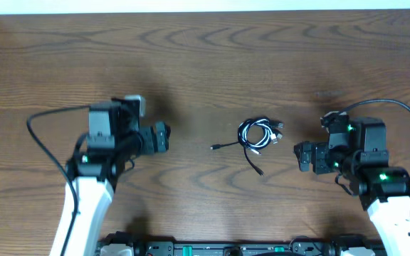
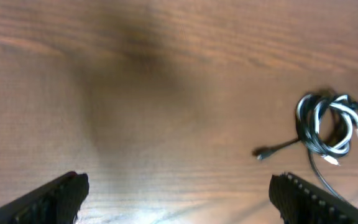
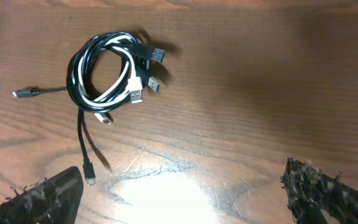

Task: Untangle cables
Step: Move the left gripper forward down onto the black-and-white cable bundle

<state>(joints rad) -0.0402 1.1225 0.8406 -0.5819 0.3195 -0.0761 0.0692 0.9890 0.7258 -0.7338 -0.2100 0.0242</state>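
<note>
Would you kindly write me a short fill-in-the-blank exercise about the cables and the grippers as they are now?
1. The cables lie coiled together: two are black, the third ___.
2. They rest on the table, ___ the left gripper and the right gripper.
3. Both grippers have their jaws ___, holding nothing.
Missing words: white; between; open.

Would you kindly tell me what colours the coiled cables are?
Two black, one white; the cables show best in the right wrist view.

Open table [image 1: 205, 64] surrounds the cables [image 1: 260, 135], with left pincer [image 1: 165, 137] and right pincer [image 1: 299, 156] well apart.
</note>
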